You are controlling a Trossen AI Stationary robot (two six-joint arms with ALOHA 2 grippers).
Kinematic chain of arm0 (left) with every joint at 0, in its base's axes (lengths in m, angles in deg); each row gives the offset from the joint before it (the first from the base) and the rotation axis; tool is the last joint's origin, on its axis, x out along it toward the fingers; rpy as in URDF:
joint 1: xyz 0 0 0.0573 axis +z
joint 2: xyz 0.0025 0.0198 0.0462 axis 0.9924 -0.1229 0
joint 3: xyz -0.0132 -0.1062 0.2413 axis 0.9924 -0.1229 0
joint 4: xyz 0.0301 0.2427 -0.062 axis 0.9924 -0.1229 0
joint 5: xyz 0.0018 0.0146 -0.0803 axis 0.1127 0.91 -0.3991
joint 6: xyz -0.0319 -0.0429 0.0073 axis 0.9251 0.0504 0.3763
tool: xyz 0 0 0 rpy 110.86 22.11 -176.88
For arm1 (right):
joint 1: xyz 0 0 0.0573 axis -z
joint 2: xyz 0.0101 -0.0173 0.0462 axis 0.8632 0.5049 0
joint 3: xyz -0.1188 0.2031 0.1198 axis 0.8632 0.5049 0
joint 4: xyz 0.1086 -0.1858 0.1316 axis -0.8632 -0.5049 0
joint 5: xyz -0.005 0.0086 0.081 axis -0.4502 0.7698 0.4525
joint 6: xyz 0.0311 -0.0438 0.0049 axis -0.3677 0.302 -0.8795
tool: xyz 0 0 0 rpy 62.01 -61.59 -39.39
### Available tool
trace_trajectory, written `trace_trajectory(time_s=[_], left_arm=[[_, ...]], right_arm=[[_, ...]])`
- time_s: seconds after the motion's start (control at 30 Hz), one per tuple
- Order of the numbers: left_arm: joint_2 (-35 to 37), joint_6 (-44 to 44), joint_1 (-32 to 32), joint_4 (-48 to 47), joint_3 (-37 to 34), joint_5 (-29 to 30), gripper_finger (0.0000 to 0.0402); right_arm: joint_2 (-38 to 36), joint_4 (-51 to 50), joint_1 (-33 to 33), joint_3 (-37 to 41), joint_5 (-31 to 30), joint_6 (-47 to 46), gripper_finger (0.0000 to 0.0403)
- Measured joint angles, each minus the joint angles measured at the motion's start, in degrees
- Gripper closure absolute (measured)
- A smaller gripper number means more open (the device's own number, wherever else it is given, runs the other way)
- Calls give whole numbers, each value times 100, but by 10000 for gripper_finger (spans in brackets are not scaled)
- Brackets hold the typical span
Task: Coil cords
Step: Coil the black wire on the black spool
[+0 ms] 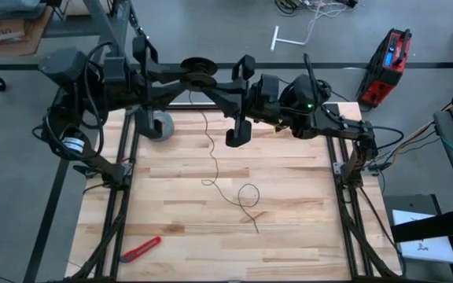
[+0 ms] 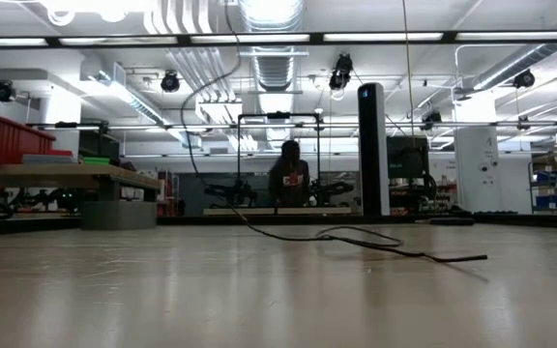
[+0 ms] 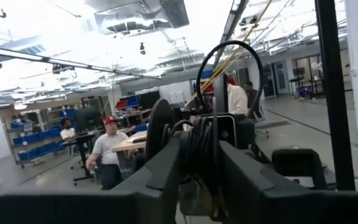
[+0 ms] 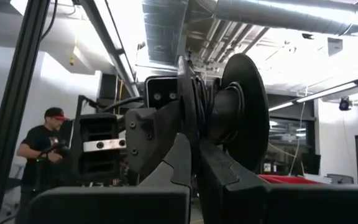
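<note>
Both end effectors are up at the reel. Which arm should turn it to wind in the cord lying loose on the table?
Probably the right. The right end effector pinches the reel on its rim, while the left end effector clamps its hub, steadying it. The cord hangs below them.

Both arms meet above the far edge of the wooden bench [image 1: 289,212], holding a small black reel [image 1: 198,69] between them. The left gripper [image 1: 185,73] grips it from the left, the right gripper [image 1: 211,81] from the right. A thin black cord [image 1: 213,161] hangs from there and trails in loops across the bench's middle. A grey tape roll [image 1: 160,126] sits far left; a red utility knife [image 1: 140,248] lies near left.
</note>
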Motion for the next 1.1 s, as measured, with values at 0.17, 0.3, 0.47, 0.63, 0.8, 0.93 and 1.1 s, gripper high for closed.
trace_trajectory(time_s=[0.17, 0.3, 0.47, 0.63, 0.8, 0.93, 1.1], left_arm=[[-12, -177, -25, -17, 1, 16, 385], [27, -186, -39, -25, 6, 197, 398], [106, -168, -33, -71, 1, 387, 401], [292, 7, -28, -889, 7, 402, 401], [477, 652, 42, -2279, 7, 396, 401], [608, 1064, 38, -3399, 9, 361, 401], [422, 1238, 37, -4453, 7, -439, 401]], right_arm=[[-4, -73, 2, -2, 3, -14, 402], [-53, -553, 15, -11, -1, -425, 383], [-109, -1872, 39, 2, -338, -730, 337], [-239, -3153, 37, -95, -715, -783, 304], [-257, -3637, 24, -94, -846, -925, 287], [-332, -3674, 24, -95, -842, -974, 281], [-368, -3888, 24, -98, -571, -1298, 272]])
